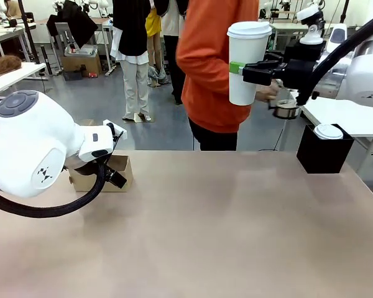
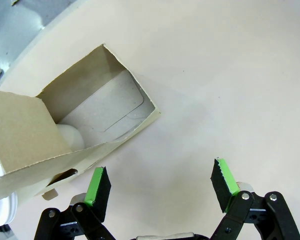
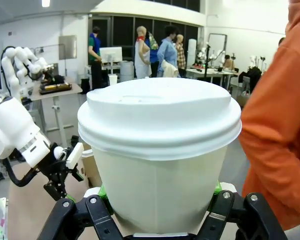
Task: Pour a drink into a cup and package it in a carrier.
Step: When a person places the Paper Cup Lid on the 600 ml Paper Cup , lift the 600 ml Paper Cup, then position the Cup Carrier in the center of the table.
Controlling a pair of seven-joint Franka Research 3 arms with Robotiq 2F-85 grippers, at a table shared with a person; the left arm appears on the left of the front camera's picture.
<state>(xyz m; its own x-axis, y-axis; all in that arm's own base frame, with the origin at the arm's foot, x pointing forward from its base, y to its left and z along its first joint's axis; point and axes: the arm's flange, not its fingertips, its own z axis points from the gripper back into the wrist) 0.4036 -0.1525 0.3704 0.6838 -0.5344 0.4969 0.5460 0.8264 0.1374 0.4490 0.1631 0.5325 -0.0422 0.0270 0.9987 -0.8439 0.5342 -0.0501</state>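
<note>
Step in hand, as I judge it: lidded cup goes across the table (image 1: 236, 236) and into the carrier. Table is wide, flat, matte beige, w/ open room for the crossing.

Carrier (image 1: 121, 169) sits at the table's L edge, well apart from the cup. It's thin brown cardboard, boxy, open-topped w/ a loose flap, so prob. light and easy to shove. L gripper (image 2: 161, 172) hangs just beside it, jaws spread, holding nothing. It could brace a wall while the cup goes in.

Cup (image 1: 248, 62) is up in the air at far R, near a person (image 1: 211, 74) in orange, clamped at mid-height by the R gripper (image 1: 248, 69). It's tall, tapered, smooth white paper that would crush if squeezed harder. Move it upright and slow, since liquid may slosh. Line up over a slot, then lower straight down; the taper should help it seat. Let go only once it's seated.

Lid (image 1: 249, 29) is white plastic, domed, and seated all round the rim, as far as shows.

Pads (image 2: 97, 185) are green and ribbed, so decent grip on paper.
</note>
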